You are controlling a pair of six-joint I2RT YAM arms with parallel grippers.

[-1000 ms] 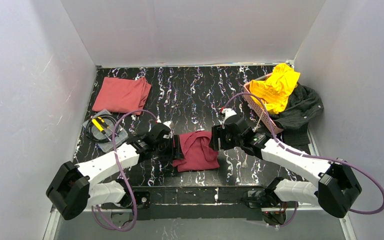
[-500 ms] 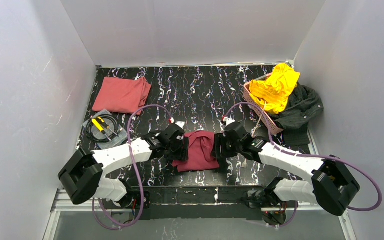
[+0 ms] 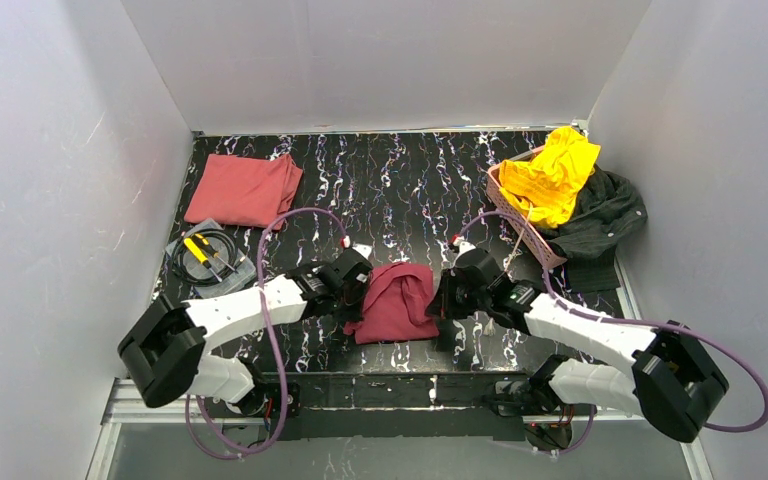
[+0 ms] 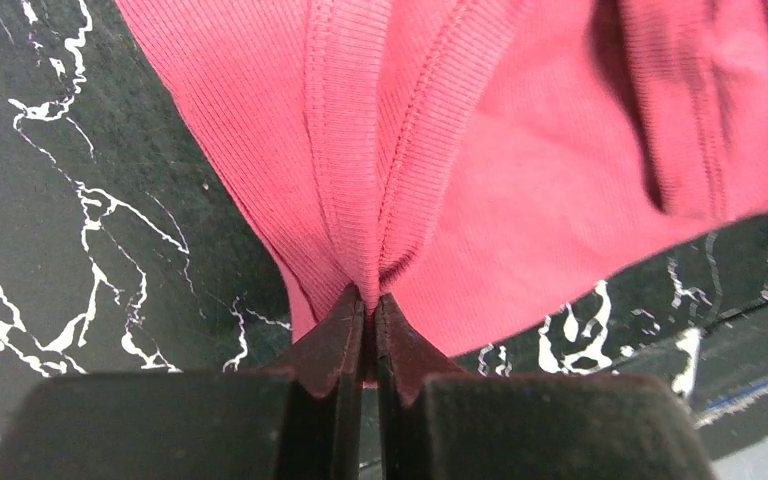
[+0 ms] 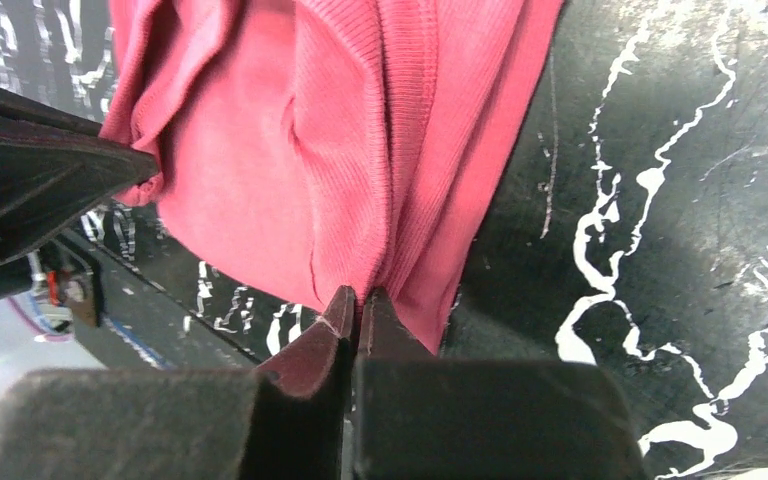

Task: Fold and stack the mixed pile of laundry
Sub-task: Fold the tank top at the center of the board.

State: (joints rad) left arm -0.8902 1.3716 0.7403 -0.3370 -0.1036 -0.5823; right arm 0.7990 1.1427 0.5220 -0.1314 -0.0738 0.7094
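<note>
A dark maroon garment (image 3: 396,302) lies bunched near the table's front middle. My left gripper (image 3: 362,291) is shut on its left edge, pinching a ribbed hem (image 4: 365,200). My right gripper (image 3: 438,298) is shut on its right edge, cloth (image 5: 360,150) gathered between the tips. A folded salmon-red garment (image 3: 244,188) lies flat at the back left. At the back right a bright yellow garment (image 3: 552,175) drapes over a pink basket (image 3: 513,220), with a charcoal-black garment (image 3: 600,215) beside it.
A clear tray (image 3: 206,262) with black cable and yellow-handled tools sits at the left, near the left arm. The black marbled table (image 3: 390,190) ends at white walls on three sides. Purple cables (image 3: 290,225) loop over both arms.
Both grippers went from open beside the maroon garment to shut on its left and right edges. The cloth has bunched up slightly between them.
</note>
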